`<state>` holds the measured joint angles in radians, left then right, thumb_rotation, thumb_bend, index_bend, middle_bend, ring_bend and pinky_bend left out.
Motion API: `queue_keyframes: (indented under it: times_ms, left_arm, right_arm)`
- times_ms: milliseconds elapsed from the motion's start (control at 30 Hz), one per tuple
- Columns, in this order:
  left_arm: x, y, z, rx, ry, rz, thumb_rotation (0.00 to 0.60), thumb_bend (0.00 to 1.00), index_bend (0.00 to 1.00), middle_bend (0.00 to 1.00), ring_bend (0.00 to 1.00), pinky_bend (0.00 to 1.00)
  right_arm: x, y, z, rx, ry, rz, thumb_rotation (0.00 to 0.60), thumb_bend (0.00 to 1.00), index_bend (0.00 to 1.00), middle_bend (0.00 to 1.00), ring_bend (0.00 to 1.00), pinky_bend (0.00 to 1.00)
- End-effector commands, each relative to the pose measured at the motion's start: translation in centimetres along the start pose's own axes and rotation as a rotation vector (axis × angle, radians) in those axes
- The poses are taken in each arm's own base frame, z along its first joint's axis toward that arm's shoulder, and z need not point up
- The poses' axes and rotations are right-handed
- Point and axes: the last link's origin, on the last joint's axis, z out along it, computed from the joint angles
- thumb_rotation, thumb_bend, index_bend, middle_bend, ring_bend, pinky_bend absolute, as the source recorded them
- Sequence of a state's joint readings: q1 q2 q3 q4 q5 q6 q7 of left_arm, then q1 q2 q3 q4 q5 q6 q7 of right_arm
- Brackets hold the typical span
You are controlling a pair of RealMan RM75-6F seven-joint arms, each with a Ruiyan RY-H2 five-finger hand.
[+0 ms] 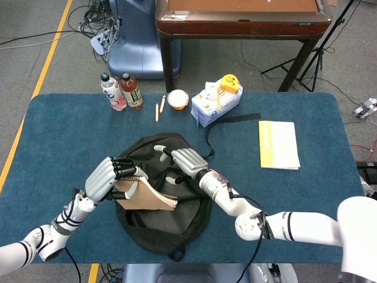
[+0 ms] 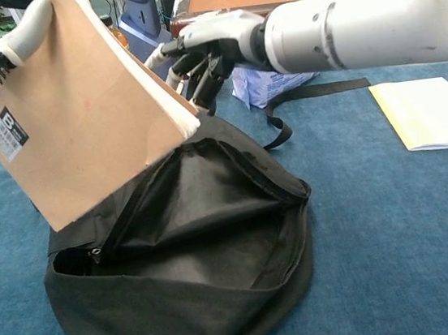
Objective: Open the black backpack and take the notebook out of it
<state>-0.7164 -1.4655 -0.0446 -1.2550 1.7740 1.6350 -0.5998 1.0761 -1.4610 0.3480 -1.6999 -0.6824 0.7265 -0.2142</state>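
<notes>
Gripping the notebook (image 1: 144,196) — left hand (image 1: 105,177) fingers clamped; right hand (image 1: 187,160) fingers apart.

Backpack (image 1: 165,224) is seen as plain black, lining incl. Notebook (image 2: 79,120) cover is shown in kraft brown w/ a black-and-white label. Table (image 1: 59,135) is covered in blue. Booklet (image 1: 278,144) is coloured yellow and white.

Notebook (image 2: 78,112) cover sticker (image 2: 9,134): large "B" legible, smaller print unreadable.
</notes>
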Motion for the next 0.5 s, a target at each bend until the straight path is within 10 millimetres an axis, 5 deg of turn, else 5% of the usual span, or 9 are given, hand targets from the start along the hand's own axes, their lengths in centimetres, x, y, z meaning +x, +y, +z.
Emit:
queue_keyframes:
  times_ms: [33, 200, 500]
  left_arm:
    - [1.0, -1.3, 1.1, 0.046, 0.015, 0.059, 0.6, 0.52, 0.67, 0.8, 0.68, 0.53]
    - [1.2, -3.7, 2.9, 0.143, -0.014, 0.114, 0.6, 0.52, 0.66, 0.79, 0.67, 0.53]
    - [-3.0, -8.6, 5.4, 0.395, -0.212, 0.189, 0.6, 0.51, 0.61, 0.74, 0.62, 0.53]
  right_arm:
    - [2.5, 1.0, -3.0, 0.01, 0.095, -0.019, 0.6, 0.32, 0.1, 0.28, 0.35, 0.46]
    - [4.1, 2.1, -5.8, 0.005, 0.166, -0.069, 0.6, 0.31, 0.1, 0.28, 0.35, 0.46]
    - [5.8, 3.6, -9.8, -0.003, 0.269, -0.101, 0.6, 0.31, 0.1, 0.28, 0.35, 0.46]
